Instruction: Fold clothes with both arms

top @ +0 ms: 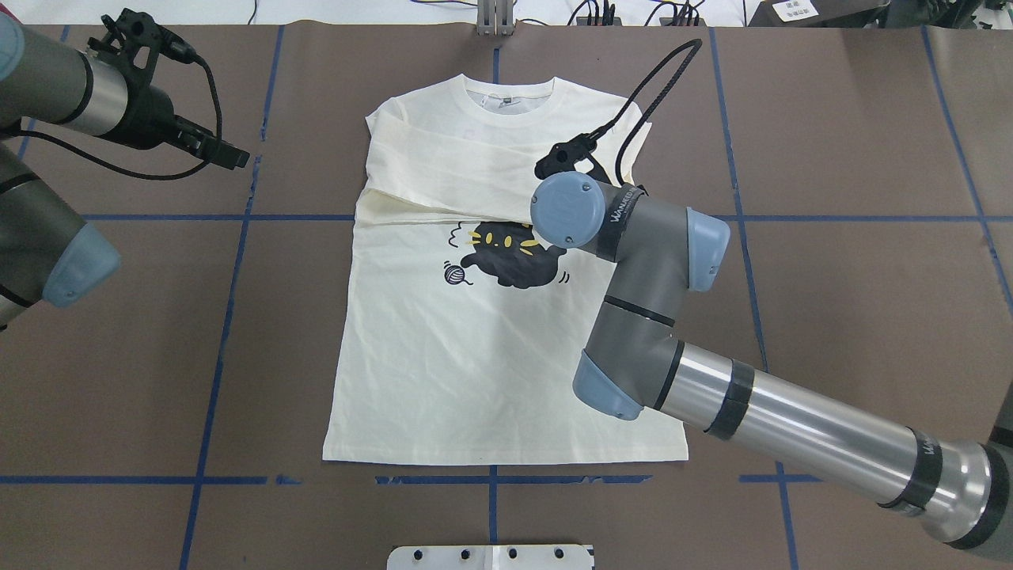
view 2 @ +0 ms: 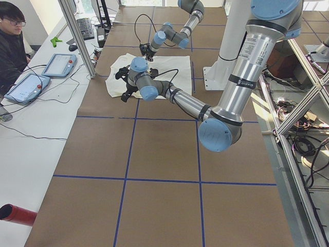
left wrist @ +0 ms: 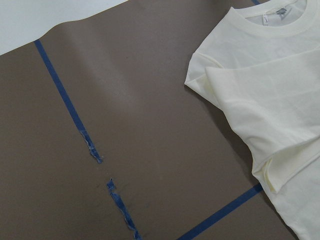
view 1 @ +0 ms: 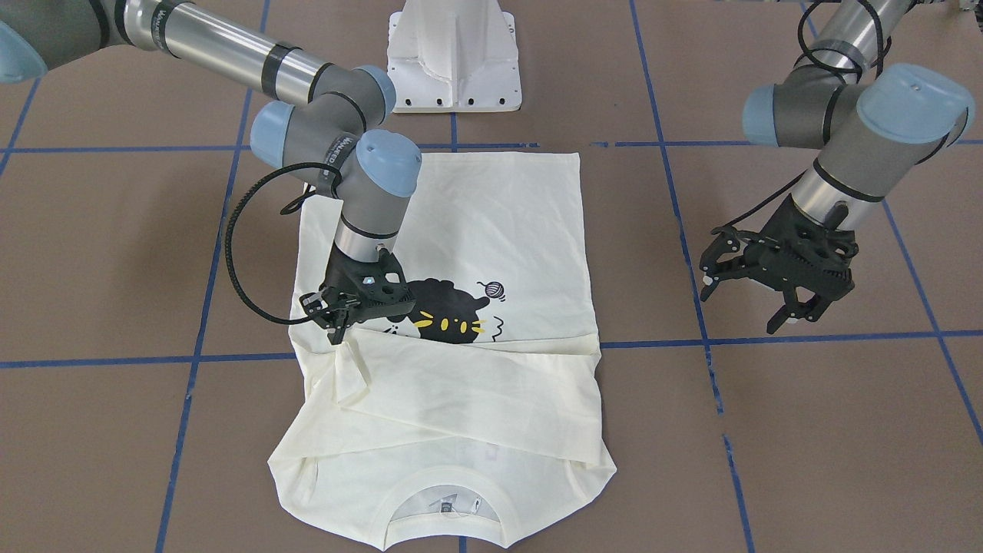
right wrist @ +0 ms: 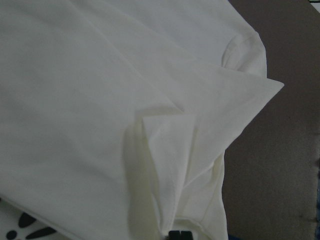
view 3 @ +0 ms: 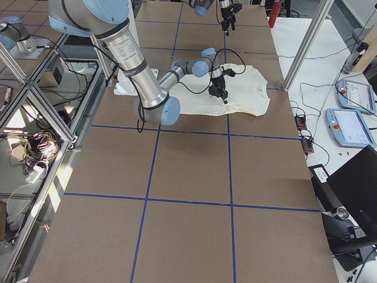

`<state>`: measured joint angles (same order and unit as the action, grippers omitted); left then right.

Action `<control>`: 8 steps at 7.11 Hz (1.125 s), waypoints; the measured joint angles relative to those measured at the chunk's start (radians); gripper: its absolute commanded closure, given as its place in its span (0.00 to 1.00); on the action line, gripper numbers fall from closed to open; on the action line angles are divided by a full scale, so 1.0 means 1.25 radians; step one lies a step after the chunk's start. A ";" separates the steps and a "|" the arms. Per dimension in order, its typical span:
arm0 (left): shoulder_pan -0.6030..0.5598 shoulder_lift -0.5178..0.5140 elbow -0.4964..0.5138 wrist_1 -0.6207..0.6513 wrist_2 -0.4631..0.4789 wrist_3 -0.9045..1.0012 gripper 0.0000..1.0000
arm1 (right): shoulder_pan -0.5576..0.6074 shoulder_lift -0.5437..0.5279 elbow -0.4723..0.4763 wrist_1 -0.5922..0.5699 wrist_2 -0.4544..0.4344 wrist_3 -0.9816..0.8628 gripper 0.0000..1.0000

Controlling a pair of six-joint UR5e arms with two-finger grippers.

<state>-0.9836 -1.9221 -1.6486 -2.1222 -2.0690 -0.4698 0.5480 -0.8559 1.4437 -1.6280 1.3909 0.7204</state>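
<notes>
Our right gripper (view 1: 335,322) rests on the cream long-sleeved shirt (view 1: 491,223), at the shirt's edge on the robot's right and just beside the black cat print (view 1: 449,311). Its jaws are narrow and pinch a raised pleat of the folded sleeve (view 1: 476,384).

The shirt lies flat, print side up, on the brown paper-covered table (view 1: 806,445). Its ribbed collar (view 1: 449,511) is on the side away from the white pedestal base (view 1: 453,61), and its hem lies toward that base. The folded sleeve crosses the chest between the collar and the print and hides the print's upper edge.

Our left gripper (view 1: 743,307) hangs over bare table, well apart from the shirt and off its left edge. Its fingers are spread wide and hold nothing.

Seen from overhead, our right arm (top: 633,261) lies over the shirt's right half. It covers part of the cat print and most of the gripper itself. A black ribbed cable (view 1: 234,253) loops from the wrist out past the shirt's edge. Blue tape lines (view 1: 806,338) mark a grid on the table and pass under the shirt.

Beyond the shirt's collar side, a person (view 2: 10,46) sits at a white side table with two blue-grey handheld control tablets (view 2: 59,64).
</notes>
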 measured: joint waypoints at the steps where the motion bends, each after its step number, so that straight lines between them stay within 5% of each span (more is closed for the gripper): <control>1: 0.000 0.000 0.000 -0.001 0.001 0.000 0.00 | 0.000 -0.028 0.033 0.000 0.001 0.000 0.01; 4: 0.000 0.001 -0.001 -0.005 0.004 0.000 0.00 | 0.010 -0.050 0.052 0.019 0.009 0.013 0.00; 8: 0.001 -0.001 -0.024 -0.004 0.007 -0.013 0.00 | 0.060 -0.040 0.046 0.097 0.111 0.077 0.00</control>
<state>-0.9818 -1.9230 -1.6779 -2.1278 -2.0600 -0.4855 0.6228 -0.9063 1.5016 -1.5063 1.5302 0.8172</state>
